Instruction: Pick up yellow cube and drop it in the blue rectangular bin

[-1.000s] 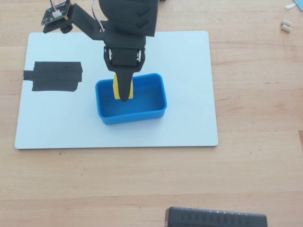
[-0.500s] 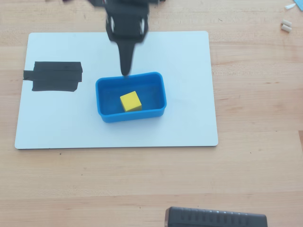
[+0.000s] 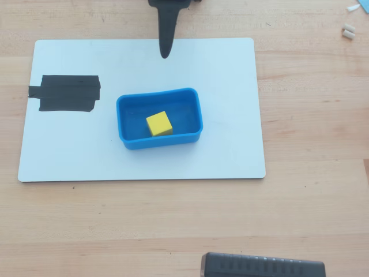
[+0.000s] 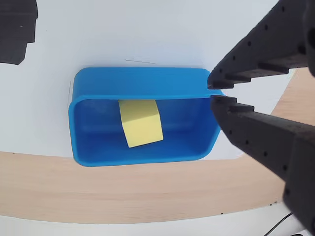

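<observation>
Table: light wood, bearing everything else; bare grain shows on all sides of the board in the overhead view.
Board: white rectangular sheet with rounded corners, lying flat on the table; the blue bin stands on it, roughly at its middle.
Blue rectangular bin: shallow, rounded corners, slightly bowed walls, upright and open at the top. The wrist view looks into it past the near wall.
Black tape: several overlapping strips stuck to the board, to the left of the bin in the overhead view and well apart from it.
Dark object: ribbed, black, on the table at the bottom picture edge, well apart from the bin; nature cannot be told.
Gripper: dark, tapering down from the top edge of the overhead view, above the bin's far side and clear of it. In the wrist view the two fingertips nearly touch and hold nothing.
Yellow cube: inside the bin, resting on its floor slightly left of centre in the overhead view; apart from the gripper. Confirmed in the wrist view.
</observation>
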Tool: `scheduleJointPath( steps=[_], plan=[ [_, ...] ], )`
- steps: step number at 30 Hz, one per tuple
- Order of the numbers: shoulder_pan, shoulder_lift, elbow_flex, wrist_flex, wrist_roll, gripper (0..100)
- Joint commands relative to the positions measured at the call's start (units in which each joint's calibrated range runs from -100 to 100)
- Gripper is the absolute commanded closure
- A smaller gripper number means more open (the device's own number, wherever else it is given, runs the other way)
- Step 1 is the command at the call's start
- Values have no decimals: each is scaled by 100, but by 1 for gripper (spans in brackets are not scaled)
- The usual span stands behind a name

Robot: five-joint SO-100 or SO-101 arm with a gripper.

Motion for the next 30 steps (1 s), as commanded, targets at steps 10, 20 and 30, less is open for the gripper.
scheduleJointPath(
  steps=[10,20,30],
  plan=[
    [-193,-1884,1822,-161,-44,100],
    [21,-1874,1995,62,-10,100],
    [133,-1874,1986,103,-29,100]
  ],
)
